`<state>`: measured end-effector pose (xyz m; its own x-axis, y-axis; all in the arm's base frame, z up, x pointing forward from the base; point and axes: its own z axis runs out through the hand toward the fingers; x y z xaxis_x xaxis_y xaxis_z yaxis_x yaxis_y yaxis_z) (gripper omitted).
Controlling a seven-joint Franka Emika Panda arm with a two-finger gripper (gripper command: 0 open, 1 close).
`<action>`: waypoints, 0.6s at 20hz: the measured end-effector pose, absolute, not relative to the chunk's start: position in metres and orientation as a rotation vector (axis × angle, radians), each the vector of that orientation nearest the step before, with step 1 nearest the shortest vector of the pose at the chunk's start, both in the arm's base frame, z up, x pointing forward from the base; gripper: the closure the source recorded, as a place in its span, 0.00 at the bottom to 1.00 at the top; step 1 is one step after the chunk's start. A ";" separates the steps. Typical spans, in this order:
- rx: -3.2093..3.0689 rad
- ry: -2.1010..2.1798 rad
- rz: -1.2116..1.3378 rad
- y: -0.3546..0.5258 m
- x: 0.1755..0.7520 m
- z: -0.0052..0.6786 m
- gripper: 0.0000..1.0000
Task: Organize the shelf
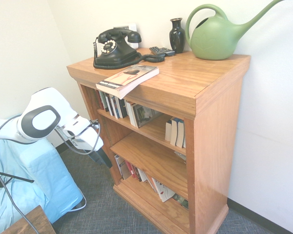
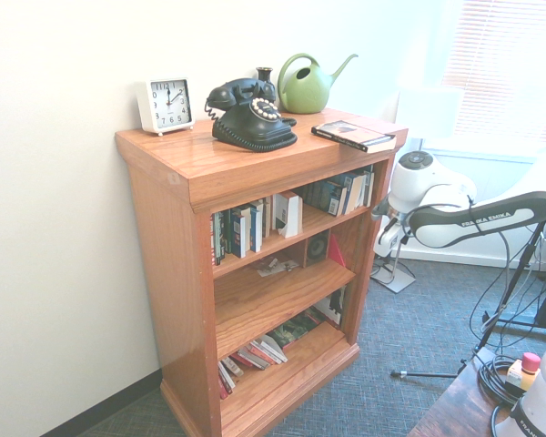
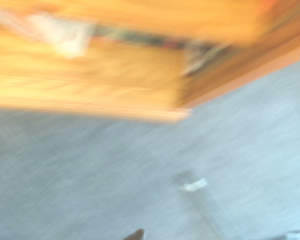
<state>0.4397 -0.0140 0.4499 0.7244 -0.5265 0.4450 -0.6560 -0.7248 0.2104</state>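
On grey carpet stands the oak bookcase.

watering can's spout running off the first exterior view's edge, clock hiding behind the telephone, wrist view's books blurring
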 end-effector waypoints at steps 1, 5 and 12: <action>2.530 -0.879 0.543 -0.013 0.440 0.462 0.00; 2.339 -0.734 0.671 -0.002 0.446 0.506 0.00; 1.989 -0.494 0.855 0.040 0.445 0.543 0.00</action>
